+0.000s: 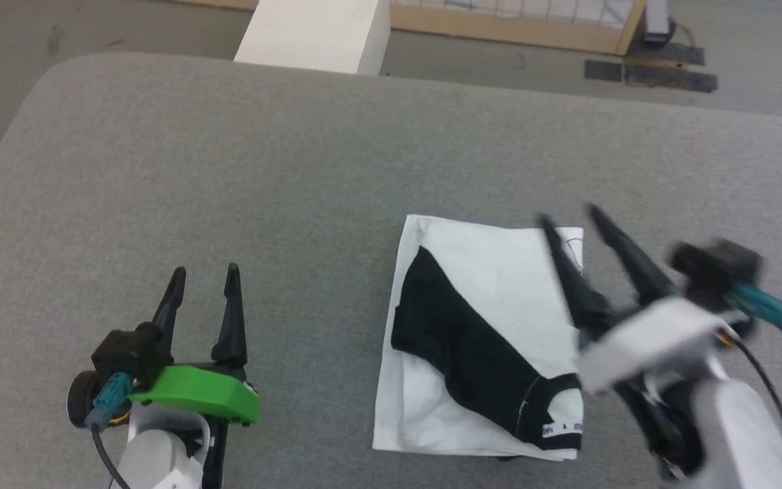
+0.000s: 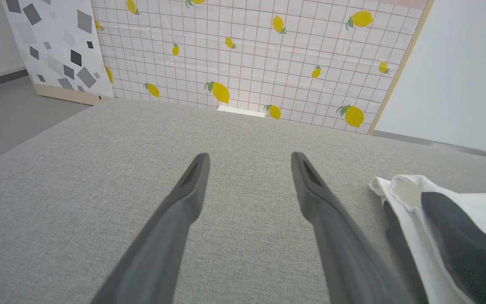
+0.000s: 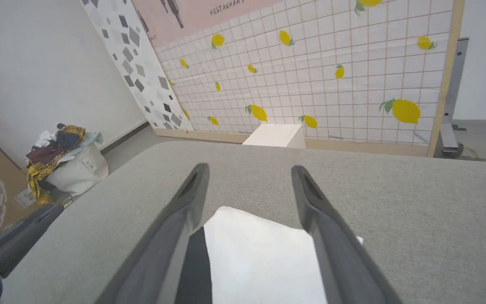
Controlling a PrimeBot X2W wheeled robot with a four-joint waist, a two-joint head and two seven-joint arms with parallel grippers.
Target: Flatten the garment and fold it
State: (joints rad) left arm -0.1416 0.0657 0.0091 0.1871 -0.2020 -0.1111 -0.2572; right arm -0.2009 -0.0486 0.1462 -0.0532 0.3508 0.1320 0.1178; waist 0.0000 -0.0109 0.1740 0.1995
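The garment (image 1: 493,278) lies folded into a white rectangle on the grey table (image 1: 296,170), with a black sleeve across it and the black collar band at its near right corner. My right gripper (image 1: 571,217) hangs open over the garment's right edge, holding nothing. In the right wrist view its fingers (image 3: 184,211) straddle the white cloth (image 3: 255,253) from above. My left gripper (image 1: 204,273) stands open well to the left of the garment, over bare table. The left wrist view has the garment's edge (image 2: 445,219) at the lower right, apart from the open left gripper (image 2: 249,158).
A white block (image 1: 316,30) stands beyond the table's far edge, before a lemon-patterned panel (image 3: 331,71). A basket heaped with clothes (image 3: 63,160) sits on the floor to the left. Bare grey tabletop spreads left of and beyond the garment.
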